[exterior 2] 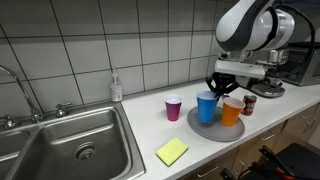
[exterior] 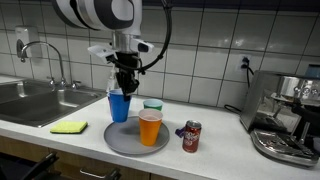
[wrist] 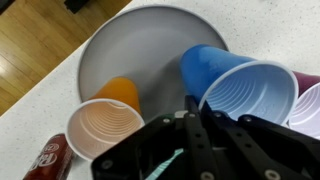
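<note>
Blue cup (exterior: 119,105) above grey plate (exterior: 120,141), tool (exterior: 124,88) clenched on its rim, purple cup (exterior 2: 174,108) whole only in an exterior view

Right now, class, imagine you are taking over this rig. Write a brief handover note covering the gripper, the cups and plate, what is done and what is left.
Gripper: at the rim of the blue cup; it is clamped on it.
Things: the blue cup is held above the grey plate and the orange cup stands upright on it. The purple cup and soda can stand on the counter beside it.
Done: one cup is on the plate.
Left: the gripper is not clear of the blue cup; the purple cup and can are off the plate.
</note>
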Available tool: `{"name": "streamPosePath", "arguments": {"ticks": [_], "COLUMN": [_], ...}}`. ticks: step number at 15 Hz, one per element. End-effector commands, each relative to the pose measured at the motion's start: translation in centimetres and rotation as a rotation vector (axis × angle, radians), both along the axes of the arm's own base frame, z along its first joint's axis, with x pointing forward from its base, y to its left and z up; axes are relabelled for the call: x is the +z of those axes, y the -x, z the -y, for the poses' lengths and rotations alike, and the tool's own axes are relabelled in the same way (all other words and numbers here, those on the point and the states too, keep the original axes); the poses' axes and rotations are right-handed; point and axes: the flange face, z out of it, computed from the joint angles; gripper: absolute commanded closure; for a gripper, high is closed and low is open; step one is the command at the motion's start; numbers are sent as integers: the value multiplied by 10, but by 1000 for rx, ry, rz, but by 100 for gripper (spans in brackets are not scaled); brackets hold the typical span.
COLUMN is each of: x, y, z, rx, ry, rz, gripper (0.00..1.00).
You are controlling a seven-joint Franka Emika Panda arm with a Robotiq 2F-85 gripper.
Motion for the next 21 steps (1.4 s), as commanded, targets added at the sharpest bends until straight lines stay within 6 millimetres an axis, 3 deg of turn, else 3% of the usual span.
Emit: {"name": "streamPosePath", "arguments": {"ticks": [1, 8, 21], "x": [-1, -6, -32], "y": [-2, 0, -4], "z": [1, 9, 0], "rx": [-70, -135, -199], "ry": [43, 54, 68], "rz": [7, -10, -21], "gripper": [99, 99, 99]}}
